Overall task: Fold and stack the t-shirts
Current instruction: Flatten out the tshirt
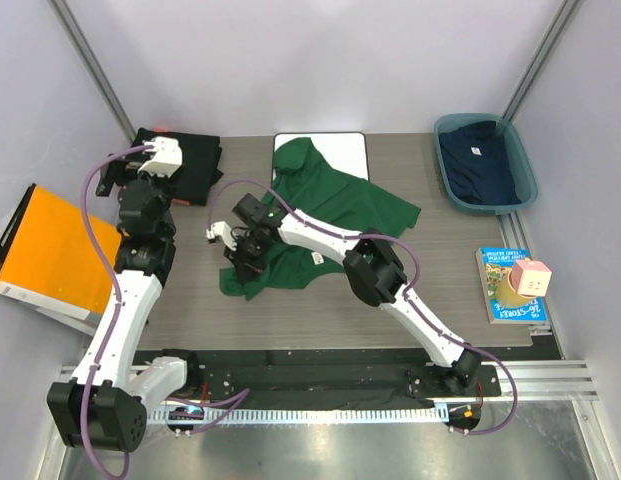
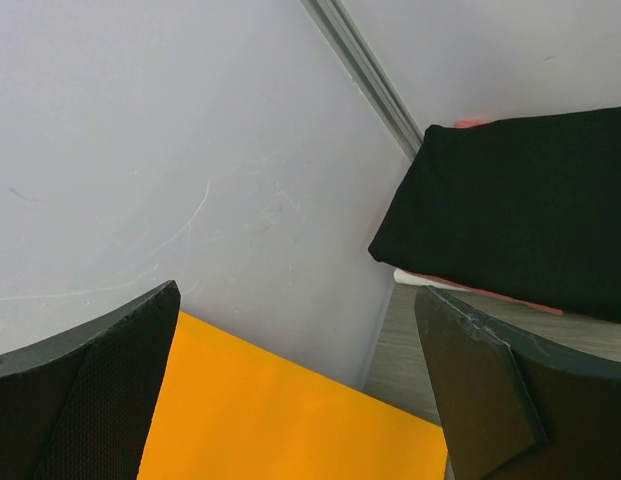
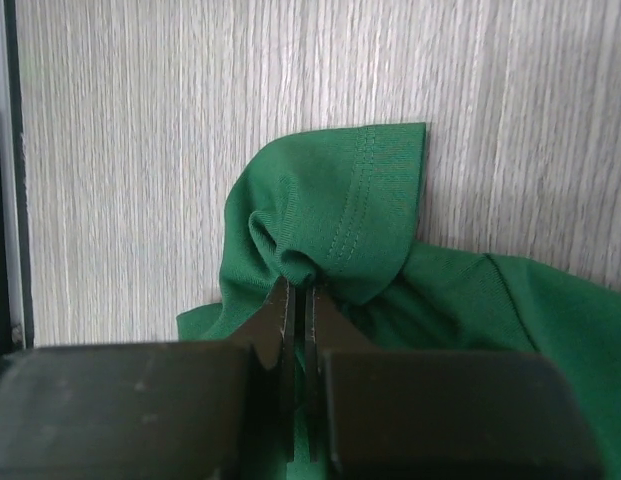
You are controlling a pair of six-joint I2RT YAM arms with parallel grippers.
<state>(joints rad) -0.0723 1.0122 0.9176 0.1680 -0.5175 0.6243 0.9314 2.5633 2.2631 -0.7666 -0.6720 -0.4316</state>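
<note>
A dark green t-shirt (image 1: 330,205) lies crumpled from the white board down to the table's front left. My right gripper (image 1: 237,262) is shut on a bunched sleeve edge of it; in the right wrist view the jaws (image 3: 298,290) pinch the green cloth (image 3: 360,215) just above the table. Black folded t-shirts (image 1: 188,165) sit stacked at the back left and also show in the left wrist view (image 2: 520,210). My left gripper (image 1: 125,172) is open and empty beside that stack, its fingers (image 2: 100,390) wide apart. A navy t-shirt (image 1: 478,160) lies in the blue basket (image 1: 525,185).
An orange folder (image 1: 55,250) lies at the left edge, under my left gripper's view (image 2: 290,420). A white board (image 1: 350,150) lies partly under the green shirt. A book (image 1: 505,295) with a pink box (image 1: 533,277) sits at the right. Walls close in on both sides.
</note>
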